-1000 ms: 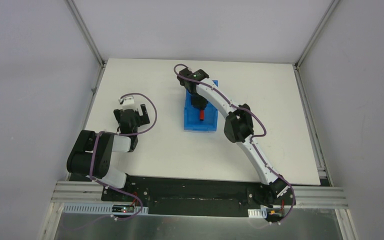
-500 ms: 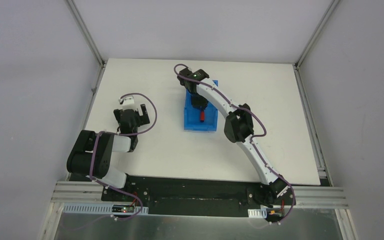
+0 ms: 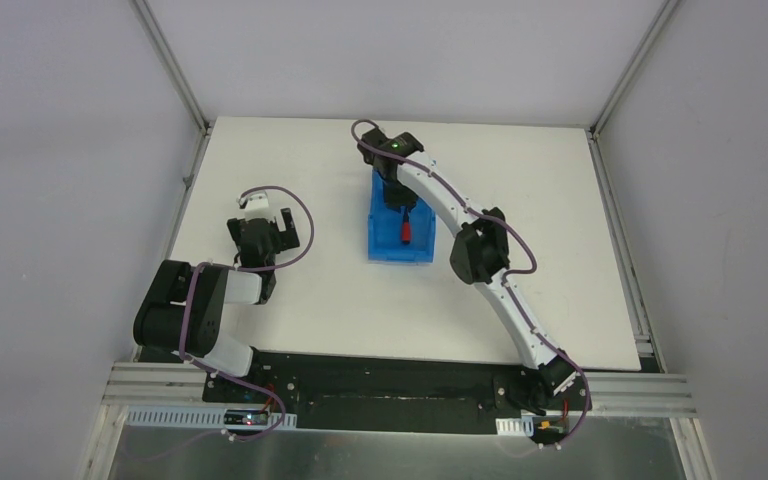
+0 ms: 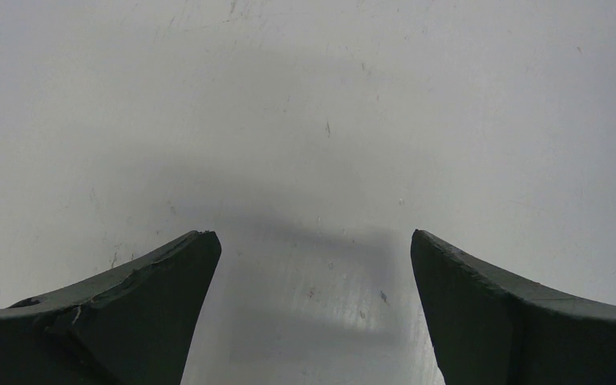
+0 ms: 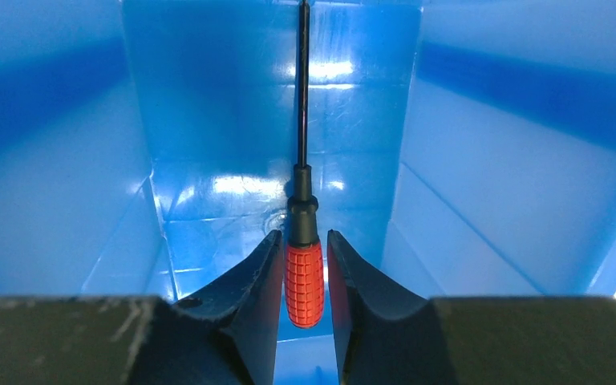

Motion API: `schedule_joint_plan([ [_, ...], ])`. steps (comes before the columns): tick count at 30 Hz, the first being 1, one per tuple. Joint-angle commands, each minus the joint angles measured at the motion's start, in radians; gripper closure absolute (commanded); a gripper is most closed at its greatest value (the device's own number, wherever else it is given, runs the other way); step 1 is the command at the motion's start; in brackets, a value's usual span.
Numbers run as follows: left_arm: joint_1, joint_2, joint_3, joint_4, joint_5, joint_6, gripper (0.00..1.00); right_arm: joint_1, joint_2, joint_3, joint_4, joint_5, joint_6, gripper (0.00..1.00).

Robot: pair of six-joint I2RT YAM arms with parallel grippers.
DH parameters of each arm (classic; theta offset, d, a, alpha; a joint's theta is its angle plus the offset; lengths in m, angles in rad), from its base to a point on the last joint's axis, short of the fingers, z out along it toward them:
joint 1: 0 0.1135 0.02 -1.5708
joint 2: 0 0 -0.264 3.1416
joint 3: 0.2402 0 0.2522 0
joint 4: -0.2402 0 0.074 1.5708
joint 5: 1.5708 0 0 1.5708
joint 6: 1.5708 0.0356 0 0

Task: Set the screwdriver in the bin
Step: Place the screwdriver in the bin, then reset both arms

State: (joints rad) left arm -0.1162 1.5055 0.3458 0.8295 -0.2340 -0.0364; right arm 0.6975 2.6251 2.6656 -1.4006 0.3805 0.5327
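Observation:
The screwdriver, with a red handle and a thin black shaft, lies lengthwise on the floor of the blue bin. In the top view the screwdriver shows in the near half of the bin at the table's middle. My right gripper hangs inside the bin, its jaws slightly open on either side of the red handle, with a thin gap on the right side. In the top view the right gripper is over the bin's far half. My left gripper is open over bare table.
The left arm is folded at the left of the white table, its gripper well away from the bin. Grey walls and metal rails border the table on three sides.
The right gripper's jaws have parted a little around the handle, and the wrist has drawn back toward the bin's far end. The screwdriver stays in the bin. The left arm is still.

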Motion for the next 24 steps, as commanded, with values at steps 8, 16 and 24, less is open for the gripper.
schedule_joint_plan([
  [8, 0.005, -0.001, 0.013, 0.019, -0.013, -0.005, 0.01, -0.01, -0.232, 0.11, -0.028, 0.005, -0.058, 0.7],
  [16, 0.004, -0.001, 0.013, 0.019, -0.013, -0.005, 0.01, -0.032, -0.335, 0.113, -0.013, -0.017, -0.088, 0.51],
  [24, 0.004, -0.001, 0.014, 0.019, -0.013, -0.005, 0.01, -0.066, -0.399, 0.07, 0.016, -0.092, -0.122, 0.36],
])
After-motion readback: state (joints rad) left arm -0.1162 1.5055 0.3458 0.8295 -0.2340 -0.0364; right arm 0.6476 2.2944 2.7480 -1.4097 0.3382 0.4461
